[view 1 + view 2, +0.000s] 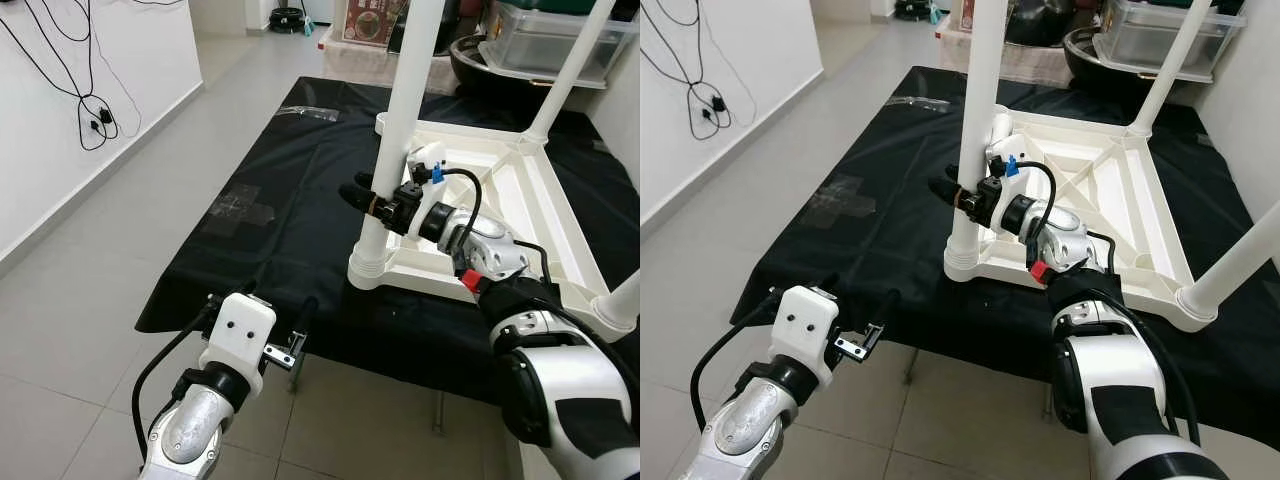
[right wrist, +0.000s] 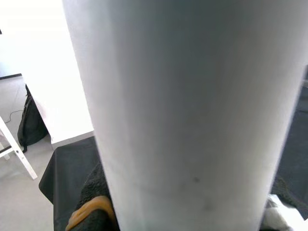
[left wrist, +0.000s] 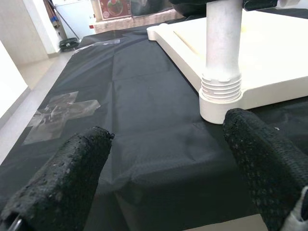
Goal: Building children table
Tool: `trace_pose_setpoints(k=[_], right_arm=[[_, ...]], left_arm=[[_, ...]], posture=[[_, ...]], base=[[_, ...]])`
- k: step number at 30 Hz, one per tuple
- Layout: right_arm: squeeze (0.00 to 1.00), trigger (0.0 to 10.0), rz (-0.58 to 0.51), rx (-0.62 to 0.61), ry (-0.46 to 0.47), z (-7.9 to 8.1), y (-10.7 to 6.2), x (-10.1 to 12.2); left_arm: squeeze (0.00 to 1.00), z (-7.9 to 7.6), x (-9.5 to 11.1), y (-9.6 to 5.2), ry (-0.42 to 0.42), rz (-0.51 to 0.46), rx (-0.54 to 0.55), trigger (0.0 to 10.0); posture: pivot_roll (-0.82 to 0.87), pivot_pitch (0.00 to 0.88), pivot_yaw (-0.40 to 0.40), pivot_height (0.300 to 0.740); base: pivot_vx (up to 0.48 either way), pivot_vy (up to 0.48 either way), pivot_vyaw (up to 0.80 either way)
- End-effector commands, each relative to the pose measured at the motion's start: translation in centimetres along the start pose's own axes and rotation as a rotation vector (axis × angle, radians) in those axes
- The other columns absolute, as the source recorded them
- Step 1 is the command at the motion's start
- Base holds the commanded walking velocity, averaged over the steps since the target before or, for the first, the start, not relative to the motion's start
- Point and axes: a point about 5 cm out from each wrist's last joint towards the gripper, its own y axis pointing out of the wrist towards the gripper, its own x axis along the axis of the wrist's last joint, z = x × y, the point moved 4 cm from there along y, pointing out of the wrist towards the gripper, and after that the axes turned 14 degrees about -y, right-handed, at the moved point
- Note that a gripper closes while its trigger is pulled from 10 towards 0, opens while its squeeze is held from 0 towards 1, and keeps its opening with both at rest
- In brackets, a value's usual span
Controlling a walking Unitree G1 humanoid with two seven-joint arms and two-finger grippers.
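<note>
A white children's table top (image 1: 520,195) lies upside down on a black cloth (image 1: 280,190). White legs stand up from its corners. My right gripper (image 1: 372,197) is shut on the near-left table leg (image 1: 400,110), a little above its threaded base (image 1: 375,262); the leg (image 2: 183,115) sits right against the right wrist camera. My left gripper (image 1: 262,297) hovers open over the cloth's near edge, left of that corner. Between its fingers (image 3: 67,178) lies nothing; the leg's base (image 3: 220,91) stands beyond the right fingertip.
Another leg (image 1: 570,70) rises at the far right corner and one (image 1: 622,300) at the near right. Clear tape patches (image 1: 238,208) stick to the cloth. Grey tiled floor (image 1: 90,280) lies to the left, with cables on the white wall (image 1: 90,110). Bins and boxes (image 1: 550,35) stand beyond the cloth.
</note>
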Motion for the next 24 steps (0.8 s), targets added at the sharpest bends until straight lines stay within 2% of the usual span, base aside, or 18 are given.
trace_pose_setpoints(k=[1,3,5,8,11,12,13,16,17,19,20,21,22,24], right_arm=[[0.0,0.0,-0.001,0.004,0.024,0.4,0.1,-0.5],[0.0,0.0,-0.002,0.001,0.025,0.4,0.1,-0.6],[0.0,0.0,-0.002,-0.089,0.033,0.0,-0.2,-1.1],[0.0,0.0,-0.003,-0.125,0.037,-0.2,-0.3,-1.3],[0.0,0.0,0.092,-0.376,0.002,-1.4,-1.3,-3.3],[0.0,0.0,0.092,-0.376,0.002,-1.4,-1.3,-3.3],[0.0,0.0,0.153,-0.537,-0.008,-2.3,-2.2,-4.2],[0.0,0.0,0.252,-0.863,-0.033,-3.3,-4.9,-5.3],[0.0,0.0,0.252,-0.863,-0.033,-3.3,-4.9,-5.3],[0.0,0.0,0.304,-1.016,-0.019,-2.4,-5.7,-5.3],[0.0,0.0,0.313,-1.047,-0.005,-1.7,-5.5,-5.1],[0.0,0.0,0.313,-1.047,-0.005,-1.7,-5.5,-5.1],[0.0,0.0,0.317,-1.065,0.004,-1.2,-5.3,-5.0],[0.0,0.0,0.316,-1.097,0.065,-0.2,-4.0,-4.6]], left_arm=[[0.0,-0.1,-0.2,-0.2,-0.004,0.014,0.003,10.0],[0.0,-0.1,-0.3,-0.2,-0.003,0.015,0.003,10.0],[0.0,0.0,-0.3,-0.2,0.0,0.015,0.003,10.0],[0.0,0.0,-0.3,-0.2,0.0,0.015,0.003,10.0],[0.0,0.3,-0.1,0.0,0.007,0.01,0.005,10.0],[0.0,0.3,-0.1,0.0,0.007,0.01,0.005,10.0],[0.0,0.5,-0.1,0.0,0.013,0.008,0.005,10.0],[0.0,0.7,0.0,0.1,0.021,0.005,0.007,10.0],[0.0,0.7,0.0,0.1,0.021,0.005,0.007,10.0],[0.0,0.8,0.0,0.1,0.022,0.004,0.008,10.0],[0.0,0.7,0.0,0.1,0.023,0.005,0.006,10.0],[0.0,0.7,0.0,0.1,0.023,0.005,0.006,10.0],[0.0,0.7,0.0,0.1,0.024,0.005,0.005,10.0],[0.0,0.6,0.0,0.1,0.022,0.003,0.004,10.0]], posture=[[0.14,0.103,-0.071,0.74],[0.14,0.103,-0.072,0.74],[0.14,0.105,-0.07,0.74],[0.14,0.105,-0.07,0.74],[0.14,0.101,-0.069,0.74],[0.14,0.101,-0.069,0.74],[0.13,0.099,-0.067,0.74],[0.14,0.095,-0.066,0.74],[0.14,0.095,-0.066,0.74],[0.13,0.09,-0.064,0.74],[0.14,0.09,-0.065,0.74],[0.14,0.09,-0.065,0.74],[0.14,0.09,-0.065,0.74],[0.14,0.083,-0.071,0.74]], base=[[0.0,0.0,0.0],[0.0,0.0,0.0],[0.0,0.0,0.0],[0.0,0.0,0.0],[0.0,0.0,0.0],[0.0,0.0,0.0],[0.0,0.0,0.0],[0.0,0.0,0.0],[0.0,0.0,0.0],[0.0,0.0,0.0],[0.0,0.0,0.0],[0.0,0.0,0.0],[0.0,0.0,0.0],[0.0,0.0,0.0]])
